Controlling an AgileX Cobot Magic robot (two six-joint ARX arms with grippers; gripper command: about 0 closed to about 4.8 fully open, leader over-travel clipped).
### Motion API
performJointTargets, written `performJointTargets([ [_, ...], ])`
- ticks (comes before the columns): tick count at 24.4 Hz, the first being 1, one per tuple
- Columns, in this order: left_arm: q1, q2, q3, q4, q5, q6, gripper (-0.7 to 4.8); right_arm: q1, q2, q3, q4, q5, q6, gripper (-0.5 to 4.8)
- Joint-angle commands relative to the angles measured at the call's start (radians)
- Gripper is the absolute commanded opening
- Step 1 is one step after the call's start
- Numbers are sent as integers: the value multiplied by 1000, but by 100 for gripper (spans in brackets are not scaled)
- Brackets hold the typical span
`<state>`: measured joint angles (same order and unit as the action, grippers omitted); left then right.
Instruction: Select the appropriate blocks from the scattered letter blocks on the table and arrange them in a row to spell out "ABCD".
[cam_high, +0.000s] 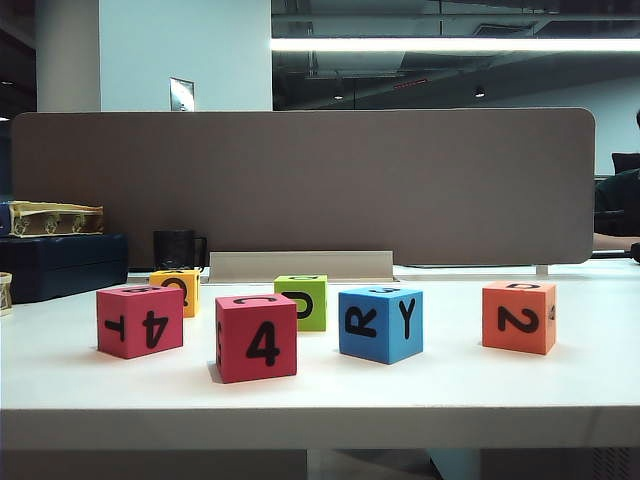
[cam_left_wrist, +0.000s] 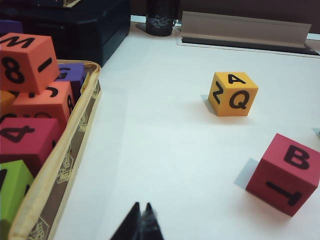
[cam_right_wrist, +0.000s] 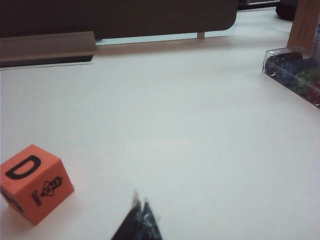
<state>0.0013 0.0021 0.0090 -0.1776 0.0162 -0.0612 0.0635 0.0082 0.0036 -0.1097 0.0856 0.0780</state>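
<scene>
Six letter blocks stand scattered on the white table. The yellow block shows A on top and Q on a side. A pink-red block has B on top and T on a side. The other pink-red block shows 4 in front and C on top. The orange block shows 2 in front and D on top. Between them are a green block and a blue R-Y block. My left gripper and right gripper are shut, empty, over bare table. Neither appears in the exterior view.
A zipped bag full of spare blocks lies beside my left gripper. Behind the blocks are a dark case, a black mug, a grey rail and a grey partition. A clear box of chips lies far right.
</scene>
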Motion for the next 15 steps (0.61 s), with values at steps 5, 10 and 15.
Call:
performJointTargets([
  [5, -2, 0, 1, -8, 6, -3, -6, 2, -11, -2, 7, -2, 1, -1],
  [10, -2, 0, 1, -8, 9, -4, -6, 2, -11, -2, 10, -2, 1, -1],
  [15, -2, 0, 21, 98, 134, -137, -6, 6, -11, 22, 80, -44, 62, -1],
])
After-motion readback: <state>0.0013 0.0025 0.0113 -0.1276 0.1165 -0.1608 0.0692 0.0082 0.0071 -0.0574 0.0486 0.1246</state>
